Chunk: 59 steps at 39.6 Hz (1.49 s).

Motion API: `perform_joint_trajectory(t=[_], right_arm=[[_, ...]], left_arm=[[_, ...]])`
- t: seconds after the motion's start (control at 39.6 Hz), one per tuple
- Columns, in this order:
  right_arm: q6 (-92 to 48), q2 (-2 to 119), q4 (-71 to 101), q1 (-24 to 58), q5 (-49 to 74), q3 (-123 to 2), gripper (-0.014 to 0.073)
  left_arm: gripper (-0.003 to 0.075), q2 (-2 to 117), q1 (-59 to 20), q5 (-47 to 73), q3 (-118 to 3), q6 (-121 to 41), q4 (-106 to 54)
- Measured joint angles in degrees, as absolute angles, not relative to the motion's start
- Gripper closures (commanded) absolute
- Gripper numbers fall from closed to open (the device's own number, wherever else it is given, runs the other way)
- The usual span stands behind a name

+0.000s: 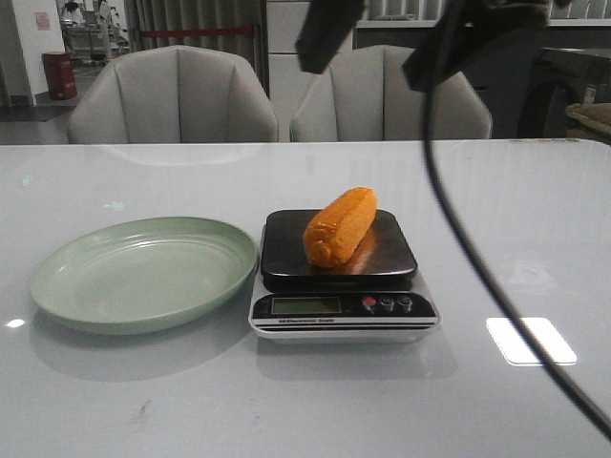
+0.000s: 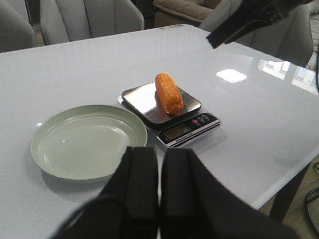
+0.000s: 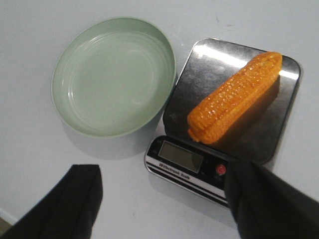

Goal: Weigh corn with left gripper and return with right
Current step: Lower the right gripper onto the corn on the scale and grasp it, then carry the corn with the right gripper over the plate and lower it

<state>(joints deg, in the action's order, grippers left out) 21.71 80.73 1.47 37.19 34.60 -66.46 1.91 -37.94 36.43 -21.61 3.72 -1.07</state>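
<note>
Grey upholstered chairs [image 1: 177,95] stood behind a glossy white worktop [image 1: 535,229]. On it, the corn [image 1: 340,225] lay on the dark platform of a small kitchen scale [image 1: 339,272], its long axis running from about 7 to 1 o'clock in the front view. It looked stiff, light and glossy — probably slippery along the kernel rows — so a grip across its middle, square to the axis, seemed safest. At the scale's 9 o'clock sat a pale green plate [image 1: 57,277], almost touching it and holding nothing. The left tool [image 2: 159,184] hung clear of everything, fingers pressed together and gripping nothing. The right tool [image 3: 164,199] hovered above the scale, fingers spread wide — nothing between them.
</note>
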Motion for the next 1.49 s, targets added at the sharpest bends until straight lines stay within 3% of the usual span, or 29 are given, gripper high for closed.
perform_joint_trajectory(t=[0.38, 0.73, 0.81, 0.96, 1.03, 1.49], right_arm=[[46.6, 104.8, -9.0, 37.2, 48.7, -88.1, -0.0012], [54.2, 114.7, -10.0, 36.5, 54.1, -94.1, -0.001], [54.8, 115.8, -10.0, 36.0, 54.3, -94.1, 0.0034], [55.1, 117.6, -10.0, 35.3, 54.7, -94.2, 0.0267], [55.2, 117.9, -10.0, 35.3, 54.4, -94.2, 0.0338], [43.1, 118.4, -1.8, 42.5, 46.5, -100.2, 0.0344]], left_arm=[[0.0607, 1.9, -37.9, 36.4, -21.6, 3.7, -1.1], [0.0607, 1.9, -37.9, 36.4, -21.6, 3.7, -1.0], [0.0607, 1.7, -37.9, 36.4, -21.5, 3.7, -1.0], [0.0607, 0.7, -37.9, 36.4, -21.5, 3.7, -1.0], [0.0607, 0.2, -37.9, 36.4, -21.5, 3.7, -1.0], [0.0607, -0.3, -37.9, 36.4, -21.5, 3.7, -1.0]])
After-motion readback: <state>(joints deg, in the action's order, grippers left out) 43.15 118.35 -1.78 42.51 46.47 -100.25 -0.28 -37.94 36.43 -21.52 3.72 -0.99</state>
